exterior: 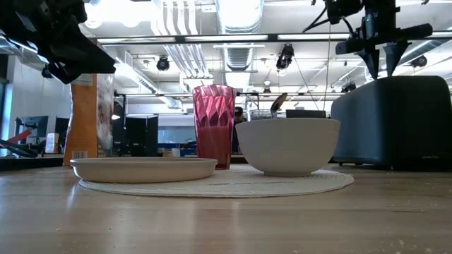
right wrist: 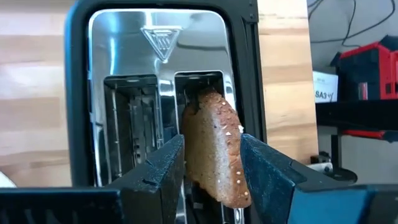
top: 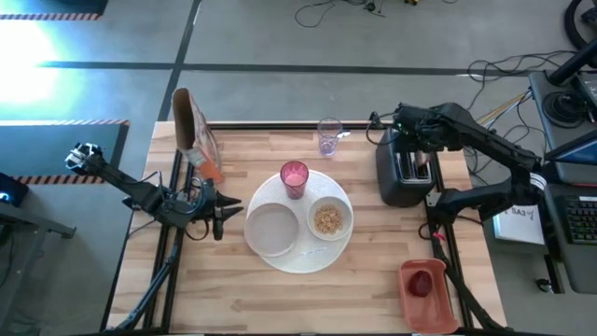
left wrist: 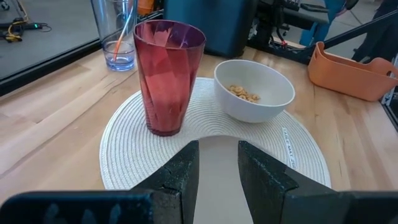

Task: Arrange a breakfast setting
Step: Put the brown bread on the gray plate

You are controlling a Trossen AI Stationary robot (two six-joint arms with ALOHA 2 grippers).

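A large round white plate (top: pixel 300 259), flat and ribbed like a mat, carries a small white plate (top: pixel 272 229), a white bowl of cereal (top: pixel 329 218) and a pink cup (top: pixel 294 177). A clear purplish glass (top: pixel 328 136) stands behind them. My right gripper (right wrist: pixel 212 163) is above the black toaster (top: pixel 399 173), part open around a slice of toast (right wrist: pixel 214 146). My left gripper (top: pixel 220 217) is nearly shut and raised at the small plate's left edge (left wrist: pixel 217 168). A small red fruit (top: pixel 422 283) lies in an orange tray. My right gripper is about to pinch the toast's two flat faces (right wrist: pixel 205 155) between its two fingers, near the upper end. The fingers (exterior: pixel 381 53) come from above, pointing down. The toast is tilted, and its lower end is in the toaster's right slot (right wrist: pixel 199 84).
A cereal box (top: pixel 194 135) stands at the table's far left, just behind my left arm. The orange tray (top: pixel 427 297) sits at the near right corner. Bare wood lies along the near edge. Cables and a desk lie beyond the right edge.
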